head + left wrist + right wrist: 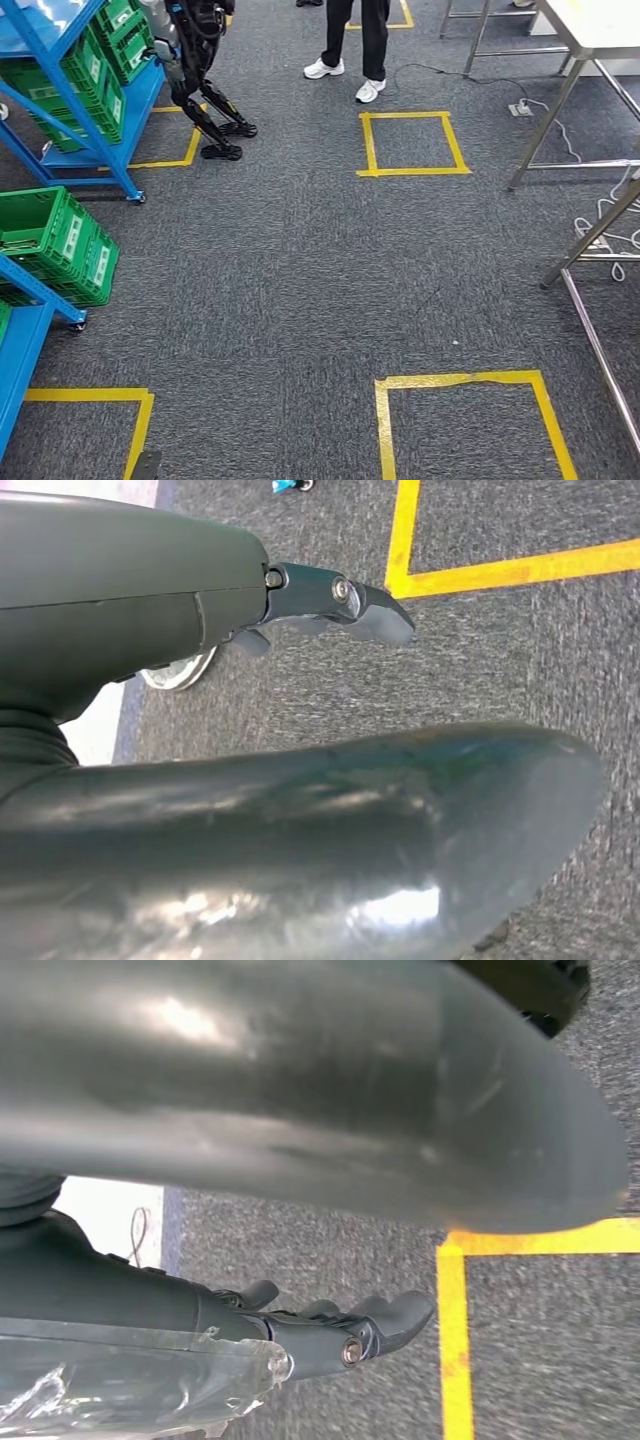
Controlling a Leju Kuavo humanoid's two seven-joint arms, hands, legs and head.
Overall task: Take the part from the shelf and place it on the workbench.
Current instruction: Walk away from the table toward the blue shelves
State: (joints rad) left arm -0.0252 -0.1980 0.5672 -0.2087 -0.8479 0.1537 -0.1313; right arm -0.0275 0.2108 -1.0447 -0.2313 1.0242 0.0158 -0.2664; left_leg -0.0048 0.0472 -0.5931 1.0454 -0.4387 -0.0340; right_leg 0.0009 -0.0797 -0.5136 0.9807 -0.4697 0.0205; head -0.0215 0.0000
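In the head view, a blue shelf [113, 160] was seen at the left with green bins [56, 245] on its levels; the part to be taken could not be made out, and was judged to lie in one of those bins. The metal-legged counter [581, 40] stood well apart at the right, across grey carpet marked with yellow tape squares [411, 143]. Another legged robot [200, 70] stood against the far end of the shelf, and a person's legs [355, 45] were seen beyond the farther square. Cables [604, 235] and a power strip [519, 108] lay on the floor near the counter legs, and were judged a tripping risk on the carry across.

In the left wrist view, the left hand [317, 730] hung over the carpet. Its dark fingers [340, 595] were extended and apart from the thick thumb, with nothing between them. A corner of yellow tape [407, 575] lay just beyond the fingertips.

In the right wrist view, the right hand [324, 1180] hung likewise, its fingers [377, 1325] stretched out, clear of the thumb and holding nothing; another corner of tape [453, 1310] lay just past them.

The step in hand was judged to be the approach to the shelf. It would be done well if the body were squared to the nearer bins before any reach was made, so that the fingers entered from the open top, clear of the blue frame.
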